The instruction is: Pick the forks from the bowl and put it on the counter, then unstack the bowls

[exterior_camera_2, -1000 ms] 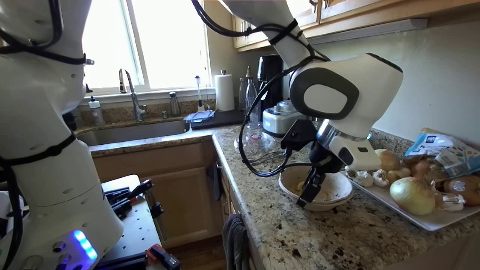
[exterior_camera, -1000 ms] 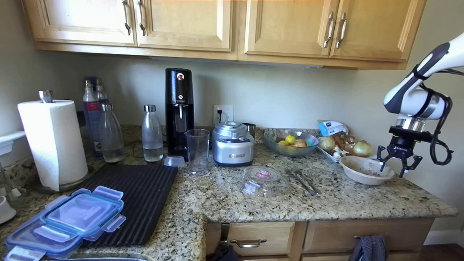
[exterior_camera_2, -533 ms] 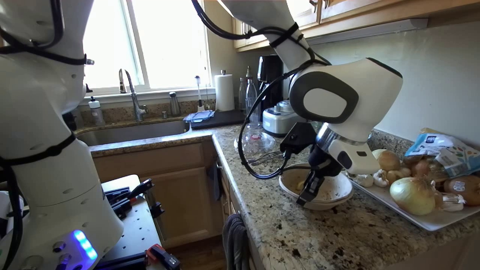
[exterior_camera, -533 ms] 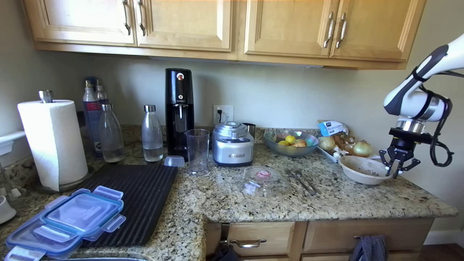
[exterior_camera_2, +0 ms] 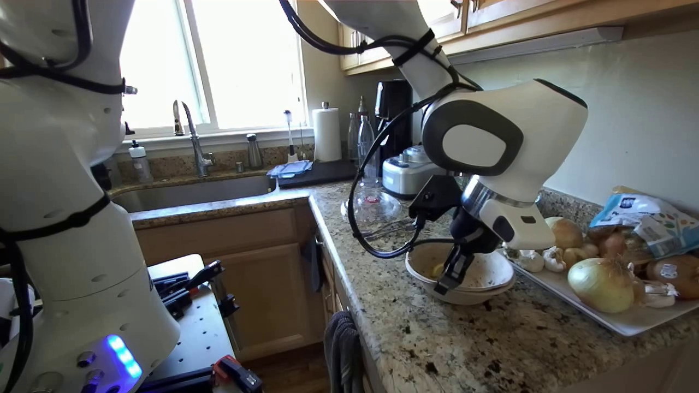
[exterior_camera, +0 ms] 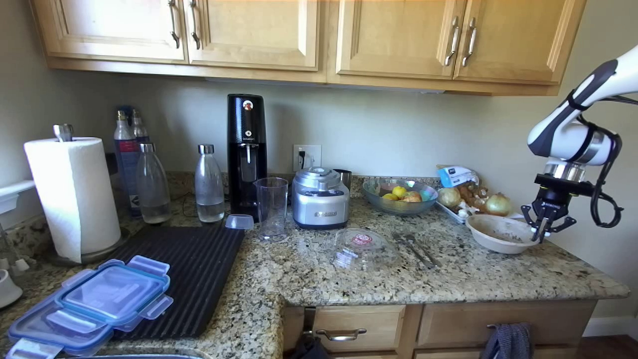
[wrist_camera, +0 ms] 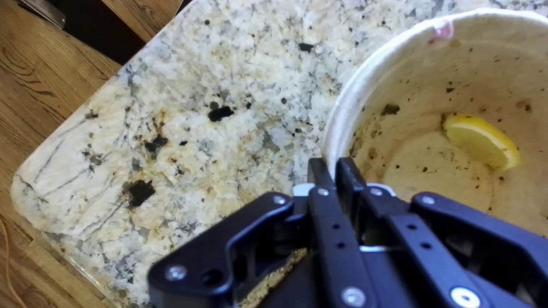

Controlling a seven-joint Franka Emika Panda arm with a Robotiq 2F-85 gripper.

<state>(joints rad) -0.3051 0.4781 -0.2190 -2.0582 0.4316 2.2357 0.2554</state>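
Two off-white bowls are stacked on the speckled granite counter [exterior_camera_2: 464, 349]. The upper bowl [exterior_camera_2: 491, 270] shows a lemon wedge [wrist_camera: 481, 141] and dark crumbs inside. Below it, part of the lower bowl [exterior_camera_2: 478, 297] is visible. My gripper [wrist_camera: 329, 169] has shut on the upper bowl's rim, one finger outside and one inside; whether the lower rim is also between them cannot be told. In an exterior view the gripper [exterior_camera: 538, 238] sits at the near right side of the stack. The forks [exterior_camera: 422, 255] lie together on the counter, apart from the bowls.
Beside the stack is a white tray [exterior_camera_2: 622, 327] with onions and garlic. A glass fruit bowl [exterior_camera: 371, 197] stands farther back, near a food processor [exterior_camera: 321, 209]. A transparent plastic lid [exterior_camera: 369, 254] lies left of the forks. The counter's edge runs near the stack.
The jaws, apart one second ago, have come together on the bowl rim. Over the last half second the gripper has risen slightly, and the upper bowl's rim appears to have shifted a little.
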